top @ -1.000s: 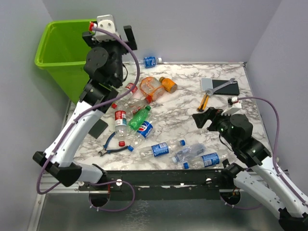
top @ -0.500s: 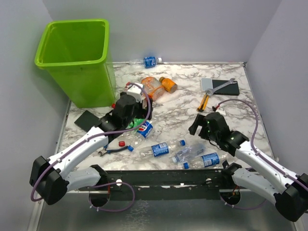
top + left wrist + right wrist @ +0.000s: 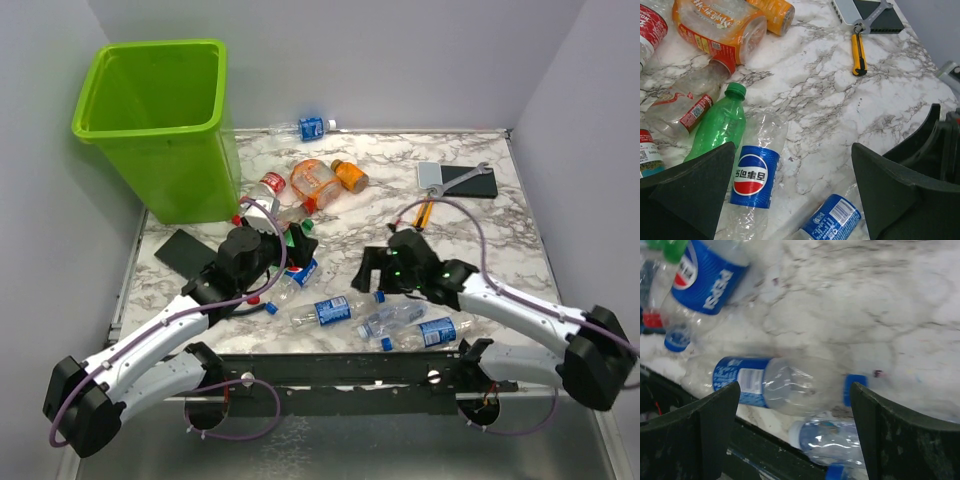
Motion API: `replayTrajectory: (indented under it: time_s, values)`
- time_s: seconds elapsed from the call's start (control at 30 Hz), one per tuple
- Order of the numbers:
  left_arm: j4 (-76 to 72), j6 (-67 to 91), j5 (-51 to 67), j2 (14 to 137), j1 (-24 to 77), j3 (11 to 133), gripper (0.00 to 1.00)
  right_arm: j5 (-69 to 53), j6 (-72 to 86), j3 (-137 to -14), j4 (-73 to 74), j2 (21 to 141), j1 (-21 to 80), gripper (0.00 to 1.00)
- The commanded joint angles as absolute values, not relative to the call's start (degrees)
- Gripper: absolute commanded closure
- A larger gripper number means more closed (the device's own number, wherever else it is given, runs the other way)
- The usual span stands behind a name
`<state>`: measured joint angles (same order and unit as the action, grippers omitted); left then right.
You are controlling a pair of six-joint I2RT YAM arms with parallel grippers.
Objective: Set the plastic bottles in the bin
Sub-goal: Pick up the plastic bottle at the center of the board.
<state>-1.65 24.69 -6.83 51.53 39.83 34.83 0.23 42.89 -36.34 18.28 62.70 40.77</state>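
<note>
The lime-green bin (image 3: 160, 120) stands at the far left. Plastic bottles lie scattered over the marble table. My left gripper (image 3: 792, 195) is open and hovers well above a clear Pepsi bottle (image 3: 754, 175), with a green bottle (image 3: 720, 127) beside it. In the top view the left gripper (image 3: 300, 240) sits over that cluster. My right gripper (image 3: 795, 430) is open above a clear blue-labelled bottle (image 3: 780, 385) with a blue cap, and another clear bottle (image 3: 832, 440) lies just nearer. From above, the right gripper (image 3: 372, 272) is near the front-middle bottles (image 3: 330, 308); it holds nothing.
A large orange bottle (image 3: 313, 180) and a small orange one (image 3: 350, 175) lie mid-table, and one bottle (image 3: 305, 128) rests at the back wall. A yellow knife (image 3: 425, 212), a wrench and a black pad (image 3: 465, 180) are at the right. Another black pad (image 3: 182, 250) lies by the bin.
My left arm came down from over the bin to the bottle cluster at mid-left. My right arm stretched left and lowered toward the front bottles, its jaws narrowing slightly.
</note>
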Motion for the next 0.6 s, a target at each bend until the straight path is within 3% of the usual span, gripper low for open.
replayTrajectory:
  time_s: [0.0,0.23,0.57]
  values:
    - [-1.19,23.69,-10.23,49.77,39.88,35.19,0.01,8.37,32.89,-46.31,21.74,71.53,53.11,0.04]
    - [-1.14,22.56,-16.12,44.99,39.9,33.59,0.01,13.07,35.39,-49.42,24.95,73.37,56.25,0.0]
    - [-0.15,22.18,-14.96,47.71,39.88,34.98,0.01,-7.69,53.74,-45.16,18.91,71.01,56.25,0.04]
